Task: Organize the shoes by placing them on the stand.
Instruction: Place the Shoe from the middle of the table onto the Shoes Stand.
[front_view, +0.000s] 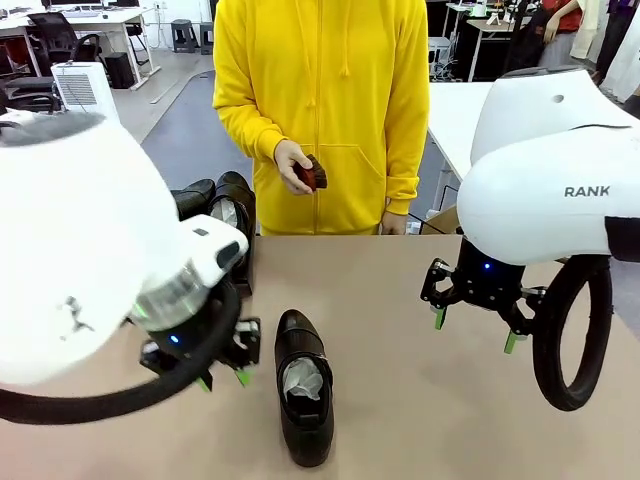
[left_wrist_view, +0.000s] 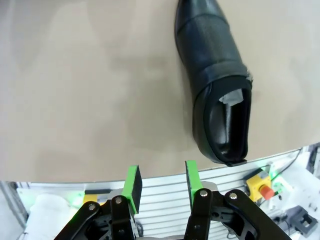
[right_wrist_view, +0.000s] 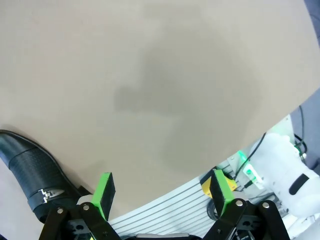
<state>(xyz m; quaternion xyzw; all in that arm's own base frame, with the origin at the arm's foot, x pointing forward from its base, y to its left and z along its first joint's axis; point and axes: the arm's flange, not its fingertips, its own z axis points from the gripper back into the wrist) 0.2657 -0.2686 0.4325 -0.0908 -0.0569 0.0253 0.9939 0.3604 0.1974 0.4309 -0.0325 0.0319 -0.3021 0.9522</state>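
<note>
Shoe (front_view: 304, 400) lies alone on the tan counter (front_view: 420, 330), toe toward the person. Left claw (front_view: 224, 379) hangs just beside its left flank, jaws partly parted, holding nothing. Right claw (front_view: 476, 330) hovers well apart to its right, spread wide, empty. More shoes (front_view: 218, 205) stand beyond it, far-left.

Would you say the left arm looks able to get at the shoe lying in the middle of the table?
Probably yes: the left gripper hangs empty, jaws partly open, just beside the shoe, with only bare table between them.
</note>
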